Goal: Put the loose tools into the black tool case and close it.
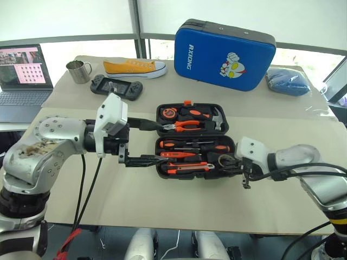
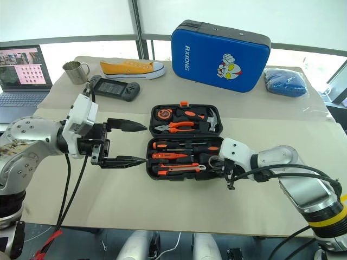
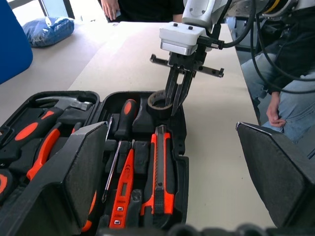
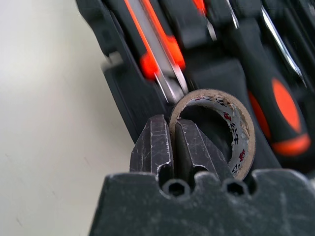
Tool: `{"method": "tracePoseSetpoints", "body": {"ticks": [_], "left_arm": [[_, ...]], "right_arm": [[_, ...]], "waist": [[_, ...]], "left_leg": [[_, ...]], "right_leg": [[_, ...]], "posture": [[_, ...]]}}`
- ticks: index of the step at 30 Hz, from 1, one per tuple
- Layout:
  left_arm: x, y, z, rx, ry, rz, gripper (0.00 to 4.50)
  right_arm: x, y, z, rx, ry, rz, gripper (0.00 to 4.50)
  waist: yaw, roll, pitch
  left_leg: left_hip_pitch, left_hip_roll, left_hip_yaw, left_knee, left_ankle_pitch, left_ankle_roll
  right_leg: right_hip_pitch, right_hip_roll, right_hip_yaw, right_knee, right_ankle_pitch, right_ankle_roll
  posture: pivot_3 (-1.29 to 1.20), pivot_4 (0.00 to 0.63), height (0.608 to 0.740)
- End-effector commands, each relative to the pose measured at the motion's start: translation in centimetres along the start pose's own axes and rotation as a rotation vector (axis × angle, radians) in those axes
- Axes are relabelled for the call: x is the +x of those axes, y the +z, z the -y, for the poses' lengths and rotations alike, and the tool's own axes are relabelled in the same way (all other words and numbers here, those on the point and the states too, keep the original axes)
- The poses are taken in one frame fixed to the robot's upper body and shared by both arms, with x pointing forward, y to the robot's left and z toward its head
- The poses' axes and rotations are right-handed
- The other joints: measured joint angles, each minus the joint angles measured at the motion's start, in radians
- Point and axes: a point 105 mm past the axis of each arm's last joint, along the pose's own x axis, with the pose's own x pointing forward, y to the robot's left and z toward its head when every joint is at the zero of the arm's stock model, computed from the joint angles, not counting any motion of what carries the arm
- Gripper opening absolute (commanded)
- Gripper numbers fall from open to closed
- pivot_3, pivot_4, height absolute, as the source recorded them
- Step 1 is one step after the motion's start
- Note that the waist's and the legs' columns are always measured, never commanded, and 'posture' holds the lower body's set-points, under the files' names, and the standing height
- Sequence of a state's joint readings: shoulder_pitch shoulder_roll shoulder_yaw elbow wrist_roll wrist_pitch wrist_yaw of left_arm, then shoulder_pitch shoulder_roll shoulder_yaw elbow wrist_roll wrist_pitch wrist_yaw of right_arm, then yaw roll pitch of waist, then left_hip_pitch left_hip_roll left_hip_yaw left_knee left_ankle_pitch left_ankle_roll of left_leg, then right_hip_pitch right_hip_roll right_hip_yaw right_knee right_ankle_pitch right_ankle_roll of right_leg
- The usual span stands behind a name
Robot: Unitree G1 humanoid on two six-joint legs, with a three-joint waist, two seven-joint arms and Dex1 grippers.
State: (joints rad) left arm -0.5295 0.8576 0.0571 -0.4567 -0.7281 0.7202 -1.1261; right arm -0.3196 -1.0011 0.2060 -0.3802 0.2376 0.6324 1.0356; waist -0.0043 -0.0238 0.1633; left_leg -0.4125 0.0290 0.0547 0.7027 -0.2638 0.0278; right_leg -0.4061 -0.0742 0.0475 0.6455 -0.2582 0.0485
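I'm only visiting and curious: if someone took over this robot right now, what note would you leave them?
Left gripper: open, empty, hovering left of the black tool case.
Right gripper: shut on the rim of the tape roll, at the case's right end.
Done: screwdrivers and utility knife lie in their slots.
Left: seat and release the tape roll, then close the lid, which stands open.

Beige paper-covered rectangular tabletop [image 1: 162, 200] fills the foreground; a second beige table [image 1: 162, 81] stands behind it. Bright windows with pale blinds [image 1: 70, 19] and a dark vertical mullion [image 1: 135, 24] span the back wall, giving even daylight.
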Motion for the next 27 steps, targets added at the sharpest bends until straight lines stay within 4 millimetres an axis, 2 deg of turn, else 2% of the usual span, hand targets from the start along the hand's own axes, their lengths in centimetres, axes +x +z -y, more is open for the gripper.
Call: {"method": "tracePoseSetpoints", "body": {"ticks": [1,2,4,5,8,13,15,19,23,25,27], "left_arm": [[0.0,0.7,0.4,0.049,-0.008,0.010,4.50],[0.0,0.8,0.3,0.050,-0.008,0.011,4.50],[0.1,0.8,0.3,0.052,-0.009,0.013,4.50],[0.1,0.8,0.3,0.053,-0.010,0.014,4.50],[0.0,0.9,0.3,0.054,-0.011,0.014,4.50],[0.0,0.7,0.2,0.053,-0.005,0.013,4.50],[0.1,0.7,0.2,0.054,-0.005,0.015,4.50],[0.2,0.6,0.1,0.058,-0.002,0.017,4.50],[0.0,0.1,-0.2,0.051,0.022,0.006,4.50],[-0.1,-0.5,-0.8,0.029,0.058,-0.008,4.50],[-0.8,-2.5,-2.1,-0.022,0.149,-0.064,4.50]], "right_arm": [[0.2,0.6,-0.2,0.021,0.002,0.049,0.05],[0.4,0.7,-0.2,0.035,0.005,0.059,0.05],[0.5,0.6,-0.2,0.053,0.002,0.061,0.80],[0.5,0.5,-0.2,0.052,0.001,0.058,0.98],[0.2,0.7,-0.3,0.048,0.006,0.059,1.99],[-1.7,2.7,-0.5,0.051,0.018,0.120,3.71],[-2.0,2.8,-0.3,0.056,0.001,0.120,4.41],[-1.9,2.2,0.3,0.083,-0.034,0.113,4.48],[-3.1,2.0,1.8,0.167,-0.081,0.156,4.48],[-3.6,2.2,2.8,0.213,-0.112,0.196,4.48],[-4.2,1.8,4.5,0.285,-0.175,0.240,4.48]], "waist": [[0.000,0.000,0.000],[-0.001,0.000,0.000],[-0.002,0.000,0.000],[-0.002,0.000,0.000],[-0.001,0.000,0.000],[0.003,-0.001,0.000],[0.003,-0.001,0.000],[0.002,-0.001,0.000],[0.003,-0.001,0.000],[0.003,-0.001,0.000],[0.003,-0.001,0.000]], "left_leg": [[0.000,0.000,0.000,0.000,0.000,0.000],[0.000,0.000,0.000,0.000,0.000,0.000],[0.000,0.000,0.000,0.000,0.000,0.000],[0.000,0.000,0.000,0.000,0.000,0.000],[0.000,0.000,0.000,0.000,0.000,0.000],[0.000,0.001,0.000,0.000,0.000,0.000],[0.000,0.001,0.000,0.000,0.000,0.000],[0.000,0.001,0.000,0.000,0.000,0.000],[0.000,0.000,0.000,0.000,0.000,0.000],[0.000,0.000,0.000,0.000,0.000,0.000],[0.000,0.000,0.000,0.000,0.000,0.000]], "right_leg": [[0.000,0.000,0.000,0.000,0.000,0.000],[0.000,0.000,0.000,0.000,0.000,0.000],[0.000,0.001,0.000,0.000,0.000,0.000],[0.000,0.001,0.000,0.000,0.000,0.000],[0.000,0.001,0.000,0.000,0.000,0.000],[0.000,0.000,-0.001,0.000,0.000,0.000],[0.000,0.000,0.000,0.000,0.000,0.000],[0.000,0.000,-0.001,0.000,0.000,0.000],[0.000,0.000,0.000,0.000,0.000,0.000],[0.000,0.000,0.000,0.000,0.000,0.000],[0.000,0.000,0.000,0.000,0.000,0.000]], "posture": [[0.00,0.150,0.740],[0.00,0.150,0.740],[0.00,0.150,0.740],[0.00,0.150,0.740],[0.00,0.150,0.740],[0.00,0.150,0.740],[0.00,0.150,0.740],[0.00,0.150,0.740],[0.00,0.150,0.740],[0.00,0.150,0.740],[0.00,0.150,0.740]]}}
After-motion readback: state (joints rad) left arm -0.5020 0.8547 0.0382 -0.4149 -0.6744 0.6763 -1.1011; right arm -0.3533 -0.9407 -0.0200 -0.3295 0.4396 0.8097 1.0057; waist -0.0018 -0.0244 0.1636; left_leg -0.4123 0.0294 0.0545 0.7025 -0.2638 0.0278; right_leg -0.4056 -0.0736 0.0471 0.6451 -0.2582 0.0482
